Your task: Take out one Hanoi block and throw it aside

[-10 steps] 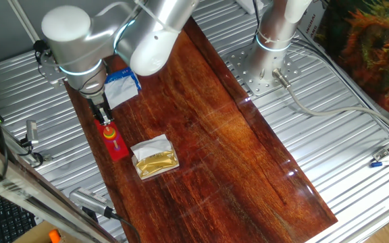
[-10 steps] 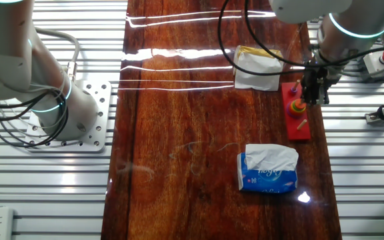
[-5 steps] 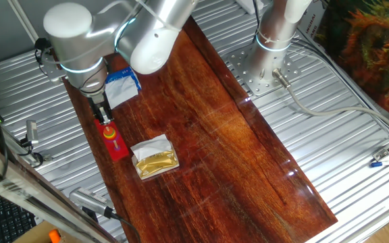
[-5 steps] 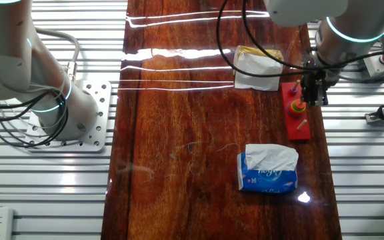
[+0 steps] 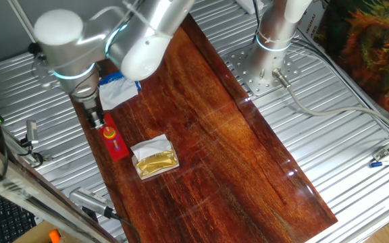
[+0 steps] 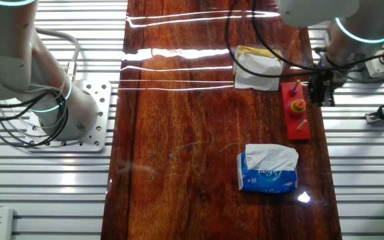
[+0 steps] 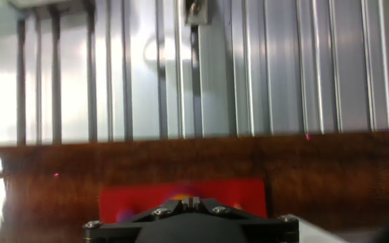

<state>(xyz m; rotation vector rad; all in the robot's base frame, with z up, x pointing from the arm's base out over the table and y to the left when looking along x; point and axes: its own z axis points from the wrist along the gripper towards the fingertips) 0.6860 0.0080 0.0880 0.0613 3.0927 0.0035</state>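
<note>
A: Where does the hand (image 6: 323, 99) sit right now?

B: It hangs beside the red base (image 6: 297, 111), over the counter's edge on the side away from the packets. In the one fixed view it hovers just next to the base's end (image 5: 97, 121).

A: Is it clamped on anything?

B: No, it is closed and empty. The hand view shows the fingertips shut together at the bottom of the frame, and in both fixed views the fingertips are too small to read.

A: And the Hanoi block?

B: A small orange-red disc (image 6: 299, 104) sits on the yellow disc (image 6: 299, 107) on a peg of the base, and that looks like the block (the yellow one below it is larger). My guess is that the hand stands off to the side because that is the direction to throw toward.

A: What about the surroundings?

B: A glossy dark wood counter (image 6: 179, 133) lies on ribbed metal slats (image 6: 45, 193). A blue tissue pack (image 6: 268, 169) and a gold packet (image 6: 259, 65) on white wrapping lie near the base, and a second arm's mount (image 6: 72, 113) is bolted on the far side.
</note>
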